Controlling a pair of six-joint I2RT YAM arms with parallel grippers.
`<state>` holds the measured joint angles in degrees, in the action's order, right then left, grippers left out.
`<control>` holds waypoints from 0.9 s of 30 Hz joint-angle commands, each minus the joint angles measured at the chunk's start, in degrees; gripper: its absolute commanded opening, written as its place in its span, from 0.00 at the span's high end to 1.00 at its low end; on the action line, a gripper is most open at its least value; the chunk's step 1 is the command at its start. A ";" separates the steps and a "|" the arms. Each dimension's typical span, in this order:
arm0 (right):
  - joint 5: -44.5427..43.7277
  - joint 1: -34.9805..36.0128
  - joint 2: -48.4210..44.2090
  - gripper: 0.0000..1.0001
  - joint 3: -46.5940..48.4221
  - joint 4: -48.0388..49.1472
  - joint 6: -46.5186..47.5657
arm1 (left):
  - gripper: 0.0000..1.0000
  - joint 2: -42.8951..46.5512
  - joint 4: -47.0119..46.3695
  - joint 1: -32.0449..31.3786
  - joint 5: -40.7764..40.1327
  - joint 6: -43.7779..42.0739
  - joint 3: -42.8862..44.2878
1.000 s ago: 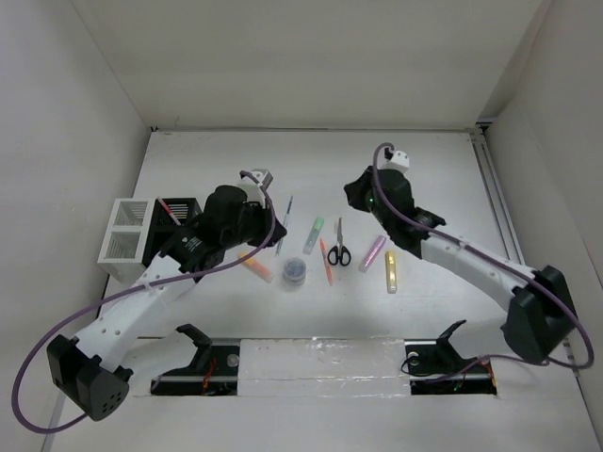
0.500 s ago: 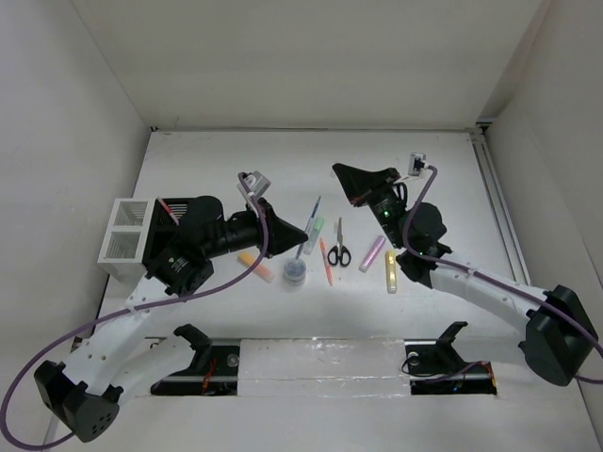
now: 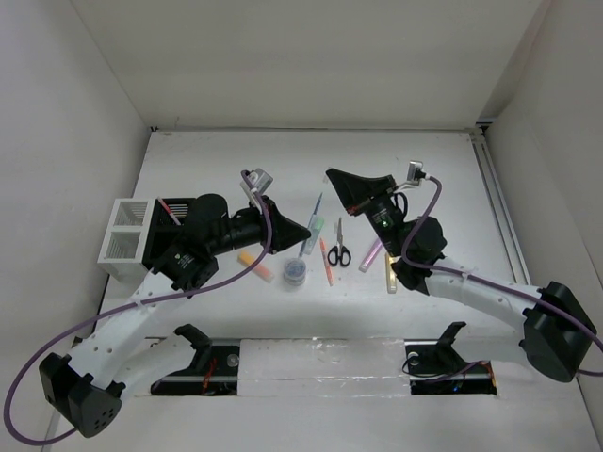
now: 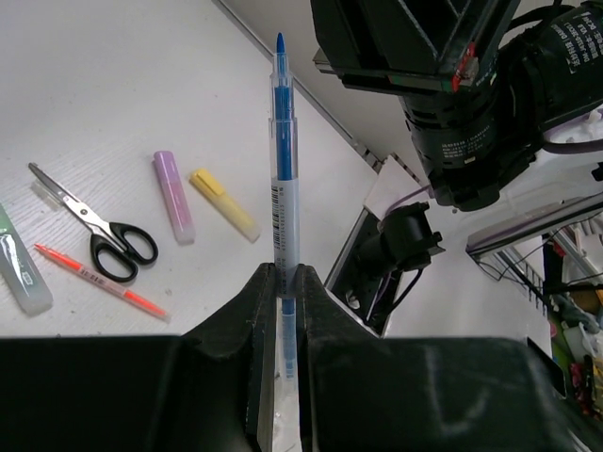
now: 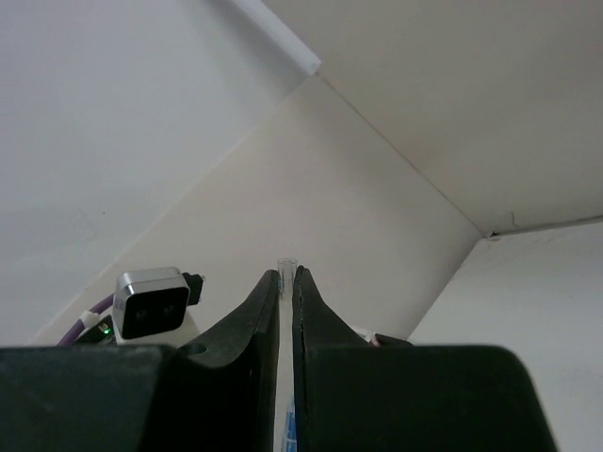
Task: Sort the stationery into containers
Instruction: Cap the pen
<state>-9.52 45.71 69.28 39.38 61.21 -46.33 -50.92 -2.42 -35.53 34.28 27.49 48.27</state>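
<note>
My left gripper (image 4: 283, 273) is shut on a blue pen (image 4: 282, 160) with a clear barrel, holding it up off the table with its bare blue tip outward. In the top view this gripper (image 3: 300, 233) and the pen (image 3: 314, 217) hang over the row of stationery. My right gripper (image 5: 286, 275) is shut on a small clear cap (image 5: 286, 266). It is raised (image 3: 332, 176) just beyond the pen's tip and points left. The black slatted holder (image 3: 179, 218), with a red pen in it, and the white mesh organiser (image 3: 124, 240) stand at the left.
On the table lie an orange highlighter (image 3: 254, 265), a grey-blue tub (image 3: 295, 271), a green highlighter (image 4: 19, 273), an orange pen (image 3: 326, 264), scissors (image 3: 339, 247), a pink highlighter (image 3: 372, 252) and a yellow highlighter (image 3: 390, 273). White walls enclose the table.
My left gripper has swung right and turned so the blue pen points up and right. My right gripper has turned and moved left to just beyond the pen's tip.
</note>
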 commanded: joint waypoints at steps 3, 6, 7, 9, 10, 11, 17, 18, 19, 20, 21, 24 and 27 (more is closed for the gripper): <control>1.17 1.22 -0.90 1.00 -0.26 4.79 0.10 | 1.00 0.55 -3.74 -0.07 -0.27 0.20 -0.02; 1.17 1.22 -0.90 1.00 -0.79 4.80 0.10 | 1.00 0.55 -4.26 -0.07 -0.97 0.20 -0.02; 1.69 1.22 -0.90 1.00 -0.79 4.80 0.10 | 1.00 1.08 -4.26 -0.07 -0.97 0.20 -0.02; 1.70 1.74 -0.90 1.00 -1.31 4.18 0.10 | 1.00 1.08 -4.26 -0.07 -1.59 0.20 -0.02; 1.09 1.75 -1.42 1.00 -1.32 4.18 0.10 | 1.00 1.08 -4.26 -0.07 -1.59 0.20 0.50; 1.08 1.75 -1.42 1.00 -1.32 3.66 0.10 | 1.00 1.08 -4.26 -0.07 -1.59 0.20 0.51; 1.08 1.75 -0.90 1.00 -1.32 4.18 0.10 | 1.00 1.61 -4.26 -0.07 -1.07 0.20 0.51; 1.08 1.75 -0.90 1.00 -1.32 4.18 0.10 | 1.00 1.61 -4.26 -0.07 -1.06 0.81 -0.01; 1.08 1.75 -0.37 1.00 -0.80 4.18 0.10 | 1.00 1.61 -4.26 -0.07 -1.06 0.82 -0.02; 1.08 1.75 -0.37 1.00 -0.79 4.18 0.10 | 1.00 1.61 -4.26 -0.07 -1.06 0.82 -0.02; 1.08 1.75 0.15 1.00 -0.79 4.79 0.62 | 1.00 1.61 -4.87 -0.07 -1.06 0.82 -0.02; 1.08 1.75 0.77 1.00 -0.79 6.11 0.62 | 1.00 1.61 -4.88 -0.07 -0.54 0.82 -0.02; 1.08 1.75 1.39 1.00 -0.79 6.11 0.62 | 1.00 1.61 -4.88 -0.07 -0.53 0.82 -0.02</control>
<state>-8.97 46.96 70.39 38.35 62.43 -46.28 -50.72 -3.70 -35.53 32.64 27.99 48.27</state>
